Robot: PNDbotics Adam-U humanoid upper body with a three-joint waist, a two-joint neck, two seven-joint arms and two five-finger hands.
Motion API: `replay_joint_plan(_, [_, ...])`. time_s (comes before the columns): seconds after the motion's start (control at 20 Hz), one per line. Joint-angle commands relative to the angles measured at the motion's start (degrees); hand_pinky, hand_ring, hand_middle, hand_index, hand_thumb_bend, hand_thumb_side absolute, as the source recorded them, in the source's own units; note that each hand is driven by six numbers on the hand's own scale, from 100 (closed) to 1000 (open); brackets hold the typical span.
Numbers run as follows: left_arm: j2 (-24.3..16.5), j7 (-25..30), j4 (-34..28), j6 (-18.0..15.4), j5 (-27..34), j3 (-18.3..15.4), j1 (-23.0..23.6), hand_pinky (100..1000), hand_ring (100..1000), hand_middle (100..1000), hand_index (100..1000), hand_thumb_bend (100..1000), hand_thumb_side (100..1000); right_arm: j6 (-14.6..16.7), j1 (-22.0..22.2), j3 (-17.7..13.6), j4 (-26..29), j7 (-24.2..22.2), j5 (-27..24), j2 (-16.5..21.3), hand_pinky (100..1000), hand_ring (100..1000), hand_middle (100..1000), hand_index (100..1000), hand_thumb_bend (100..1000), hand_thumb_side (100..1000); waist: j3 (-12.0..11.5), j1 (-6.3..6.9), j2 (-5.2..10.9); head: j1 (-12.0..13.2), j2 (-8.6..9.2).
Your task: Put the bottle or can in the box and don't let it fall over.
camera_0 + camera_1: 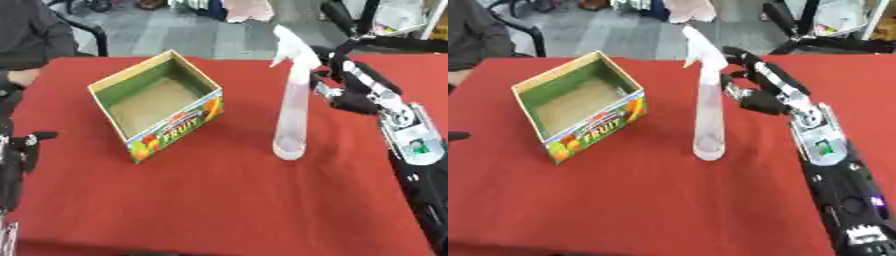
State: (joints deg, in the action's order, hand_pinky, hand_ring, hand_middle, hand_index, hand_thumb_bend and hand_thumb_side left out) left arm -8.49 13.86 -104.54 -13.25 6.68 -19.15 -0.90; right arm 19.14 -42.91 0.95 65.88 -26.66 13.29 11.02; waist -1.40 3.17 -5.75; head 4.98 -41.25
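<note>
A tall clear spray bottle [291,110] with a white trigger head stands upright on the red table [219,205], right of centre. To its left sits an open cardboard fruit box [175,127], green inside and empty, turned at an angle. My right hand [763,95] comes in from the right and hovers just beside the bottle's upper half. Its fingers are spread toward the bottle, with no gap showing, and hold nothing. At the lower left edge, far from both objects, my left hand [16,150] rests open.
A person in a dark sleeve [35,35] sits at the far left corner, one hand at the table's edge. Chairs and black stands line the floor beyond the far edge. Bare red cloth stretches across the front of the table.
</note>
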Motion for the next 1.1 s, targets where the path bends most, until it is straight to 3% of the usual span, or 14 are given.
replay_joint_plan(0.05, [-0.5,-0.5,-1.1,0.0,-0.2,-0.8,-0.4,678,100,1000,969,108,849,-0.7,-0.2,0.3,3.2,-0.6,-1.4,0.4,890,1000,1000,1000,100,508,0.2,-0.02,0.8,0.4,-0.16])
replay_joint_plan(0.5, [-0.5,-0.9,-1.1,-0.2,-0.4,-1.1,-0.3,678,100,1000,969,105,848,-2.9,1.4,1.3,6.7,-2.2,-4.3,0.0,888,1000,1000,1000,100,523,0.8,0.18,0.84,0.7,-0.14])
replay_joint_plan(1.1, [-0.6,-2.0,-0.9,0.2,0.2,-2.2,-0.2,679,100,1000,970,122,868,-3.9,0.1,3.0,7.3,-3.0,-6.5,-1.1,884,1000,1000,1000,100,526,0.5,0.22,1.0,0.4,-0.21])
